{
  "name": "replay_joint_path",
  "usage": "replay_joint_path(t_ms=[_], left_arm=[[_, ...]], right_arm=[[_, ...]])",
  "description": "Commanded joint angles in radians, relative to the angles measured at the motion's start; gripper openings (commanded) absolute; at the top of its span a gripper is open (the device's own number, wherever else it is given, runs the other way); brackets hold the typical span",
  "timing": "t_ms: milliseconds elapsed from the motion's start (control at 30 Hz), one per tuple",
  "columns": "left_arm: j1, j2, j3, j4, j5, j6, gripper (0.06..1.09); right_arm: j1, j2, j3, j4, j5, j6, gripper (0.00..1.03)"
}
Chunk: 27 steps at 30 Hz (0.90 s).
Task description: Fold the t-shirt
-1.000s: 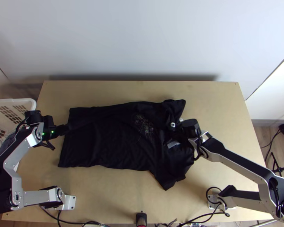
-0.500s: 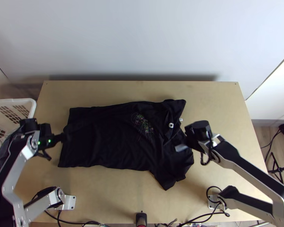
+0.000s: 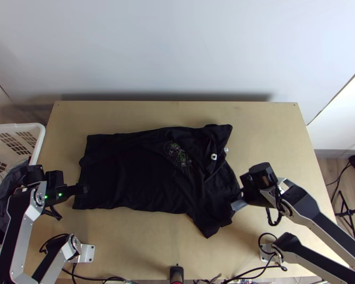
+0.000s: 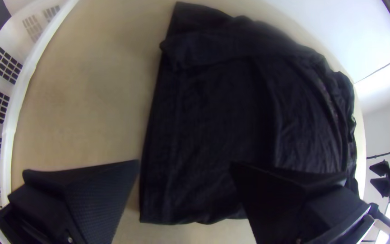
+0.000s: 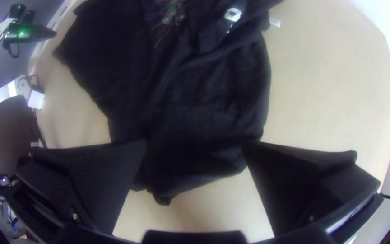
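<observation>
Your left gripper (image 4: pixel 185 161), at the shirt's (image 3: pixel 130 177) nine o'clock, and right gripper (image 5: pixel 195 142), near four, gape empty, probably to pinch edges.

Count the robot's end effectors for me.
2: the black two-fingered left end effector, open at one end of the black cloth t-shirt; the black two-fingered right end effector, open at its opposite end.

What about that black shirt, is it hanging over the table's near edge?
No, the black shirt lies on top of the wooden table, with bare wood between it and the near edge.
</observation>
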Motion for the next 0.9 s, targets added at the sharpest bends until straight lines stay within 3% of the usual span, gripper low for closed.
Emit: replay_joint_path(t_ms=[0, 300, 533, 633, 867], left_arm=[[0.047, 0.070, -0.007, -0.029, -0.026, 0.056, 1.04], [0.041, 0.253, 0.006, -0.068, -0.051, 0.123, 1.04], [0.032, 0.303, 0.021, -0.079, -0.051, 0.134, 1.04], [0.029, 0.333, 0.042, -0.079, -0.049, 0.126, 1.04], [0.024, 0.357, 0.082, -0.105, -0.034, 0.120, 1.04]], right_arm=[[0.029, -0.013, 0.027, -0.185, -0.057, 0.003, 0.98], [0.063, -0.001, 0.004, -0.227, -0.085, 0.038, 0.98], [0.069, -0.004, -0.020, -0.277, -0.090, 0.041, 0.98], [0.071, -0.009, -0.038, -0.277, -0.091, 0.052, 0.93], [0.071, 0.028, -0.046, -0.242, -0.132, 0.076, 0.93]])
